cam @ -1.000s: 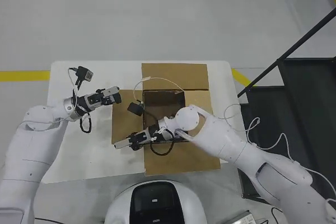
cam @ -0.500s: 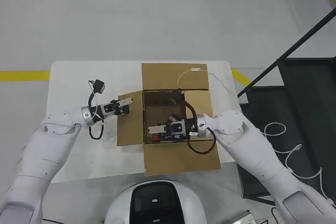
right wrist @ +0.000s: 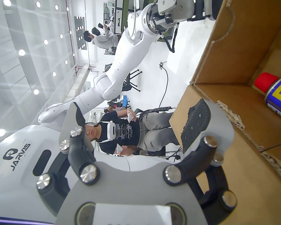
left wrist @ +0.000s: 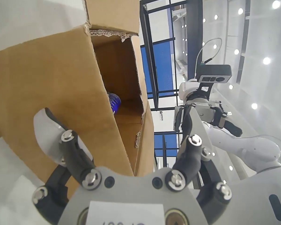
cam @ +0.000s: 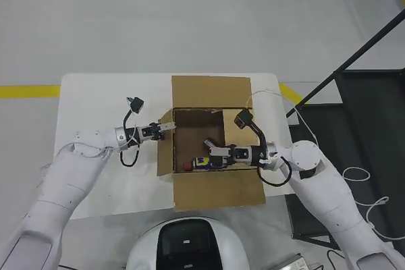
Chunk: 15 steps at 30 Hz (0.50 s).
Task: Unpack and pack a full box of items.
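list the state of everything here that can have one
cardboard box: open at the top, standing upright
spray can: lying on its side inside the box, red cap on
left gripper: open, empty, at the box's side flap
right gripper: open, empty, over the box's inside near the can

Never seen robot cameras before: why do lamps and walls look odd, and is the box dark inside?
Right wrist view: ceiling lamps flare into streaks; straight lines bow, wide-lens style. Left wrist view: box interior shadowed, can dim. Top view: even light, soft shadows.
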Tool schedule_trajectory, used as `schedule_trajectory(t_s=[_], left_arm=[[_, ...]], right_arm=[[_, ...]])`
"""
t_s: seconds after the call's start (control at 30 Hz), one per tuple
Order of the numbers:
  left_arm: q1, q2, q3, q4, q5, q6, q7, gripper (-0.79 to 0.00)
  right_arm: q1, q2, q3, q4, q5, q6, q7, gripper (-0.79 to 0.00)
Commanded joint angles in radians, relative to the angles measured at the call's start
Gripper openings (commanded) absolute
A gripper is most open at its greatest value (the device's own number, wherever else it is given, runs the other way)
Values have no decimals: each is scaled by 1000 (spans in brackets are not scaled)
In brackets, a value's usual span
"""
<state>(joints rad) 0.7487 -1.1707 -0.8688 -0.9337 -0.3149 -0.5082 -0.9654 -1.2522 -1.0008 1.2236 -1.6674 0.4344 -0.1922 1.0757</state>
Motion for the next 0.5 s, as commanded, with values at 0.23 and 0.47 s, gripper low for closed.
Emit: schedule_trajectory(t_s=[0.23, 0.47], left_arm=[[-31, 33, -115, -139, -63, 1, -121, 0], [-51, 29, -88, -301, -17, 80, -149, 0]], right_arm=[[5, 5, 22, 21, 8, -8, 33, 0], [-32, 15, 81, 47, 17, -26, 28, 0]])
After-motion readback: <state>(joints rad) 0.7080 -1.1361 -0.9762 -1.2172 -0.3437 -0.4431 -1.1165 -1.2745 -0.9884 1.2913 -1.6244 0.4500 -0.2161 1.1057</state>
